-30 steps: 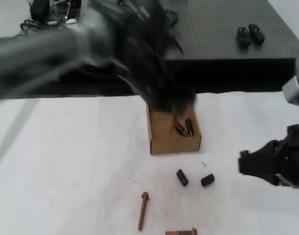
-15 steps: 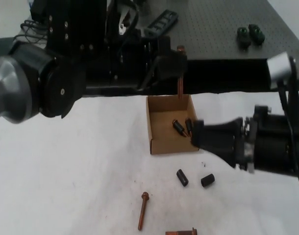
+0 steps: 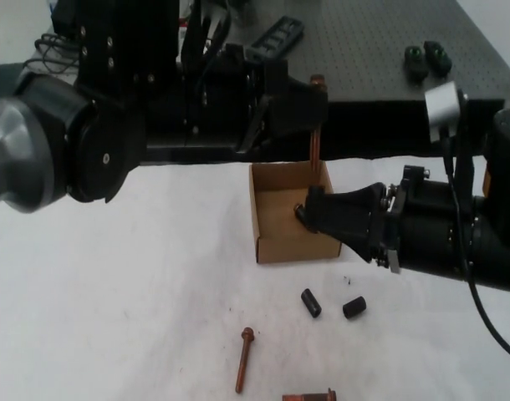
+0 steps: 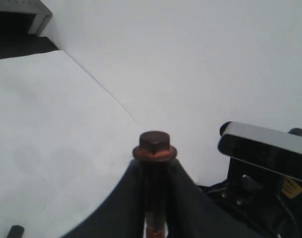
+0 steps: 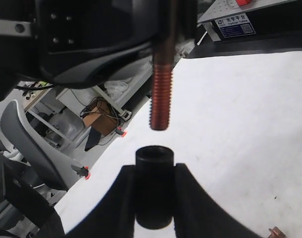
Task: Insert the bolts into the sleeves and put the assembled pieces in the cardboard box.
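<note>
The left end effector [image 4: 154, 169] is clamping the bolt [image 4: 154, 147] upright, threaded tip pointing down, by the cardboard box [image 3: 276, 242], while the right end effector [image 5: 154, 173] is gripping the sleeve [image 5: 154, 157] bore-up just beneath that tip, axes nearly aligned, not touching.

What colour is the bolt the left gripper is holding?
The bolt is copper-coloured; the right wrist view shows it best.

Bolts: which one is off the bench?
The bolt held upright in the left gripper, above the sleeve in the right gripper. The other two bolts lie flat on the cloth.
</note>
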{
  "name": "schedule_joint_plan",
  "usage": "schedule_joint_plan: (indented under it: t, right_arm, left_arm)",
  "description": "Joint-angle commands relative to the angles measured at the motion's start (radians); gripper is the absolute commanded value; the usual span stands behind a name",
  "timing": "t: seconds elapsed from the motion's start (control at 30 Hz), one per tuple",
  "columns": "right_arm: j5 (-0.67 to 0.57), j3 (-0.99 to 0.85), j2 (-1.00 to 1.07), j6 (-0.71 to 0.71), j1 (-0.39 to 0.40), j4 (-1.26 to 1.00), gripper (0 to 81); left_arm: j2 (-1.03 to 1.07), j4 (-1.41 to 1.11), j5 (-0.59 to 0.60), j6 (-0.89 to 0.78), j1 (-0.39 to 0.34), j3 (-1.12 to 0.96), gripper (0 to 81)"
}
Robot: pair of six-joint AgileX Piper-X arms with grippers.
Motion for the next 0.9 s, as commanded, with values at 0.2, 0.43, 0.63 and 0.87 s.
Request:
schedule_joint_plan:
  t: [0.2,0.43,0.63,0.87]
  right_arm:
    - [0.044,-0.014,0.032,0.005,0.003,-0.109,2.4]
    - [0.059,-0.014,0.032,0.007,0.003,-0.139,2.4]
    - [0.114,-0.014,0.034,0.003,0.003,-0.197,2.4]
    - [0.151,-0.014,0.034,-0.021,-0.003,-0.252,2.4]
  left_arm:
    - [-0.016,-0.026,0.047,-0.015,0.002,-0.004,0.7]
    - [-0.016,-0.026,0.047,-0.015,0.002,-0.004,0.7]
    - [-0.016,-0.026,0.101,-0.024,0.002,-0.004,2.1]
    - [-0.016,-0.026,0.106,-0.022,0.002,-0.004,52.2]
